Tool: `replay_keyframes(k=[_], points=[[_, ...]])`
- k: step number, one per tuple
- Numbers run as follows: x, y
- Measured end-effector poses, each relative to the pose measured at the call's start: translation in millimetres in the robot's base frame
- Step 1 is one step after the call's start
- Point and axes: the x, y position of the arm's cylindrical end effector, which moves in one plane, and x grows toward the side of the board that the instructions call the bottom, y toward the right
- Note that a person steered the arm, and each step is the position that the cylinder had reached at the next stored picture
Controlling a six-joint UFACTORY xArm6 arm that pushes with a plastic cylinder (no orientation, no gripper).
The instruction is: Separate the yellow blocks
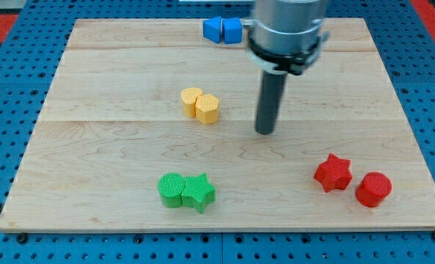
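Two yellow blocks touch each other near the board's middle: a yellow heart-like block [191, 99] on the view's left and a yellow hexagon block [207, 108] just to its lower right. My tip [265, 132] rests on the board to the view's right of the yellow hexagon, a clear gap apart and slightly lower. The rod rises from it to the arm's grey body at the view's top.
A blue pair, blue block [213, 30] and blue cube [232, 31], sits at the top edge. A green cylinder [172, 190] touches a green star [198, 192] at the bottom. A red star [332, 173] and red cylinder [373, 189] lie at the bottom right. Wooden board [92, 147].
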Motion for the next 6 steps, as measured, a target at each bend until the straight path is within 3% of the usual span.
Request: replay_keyframes(k=[2, 6], points=[[-59.0, -76.4], [-68.6, -93.0]])
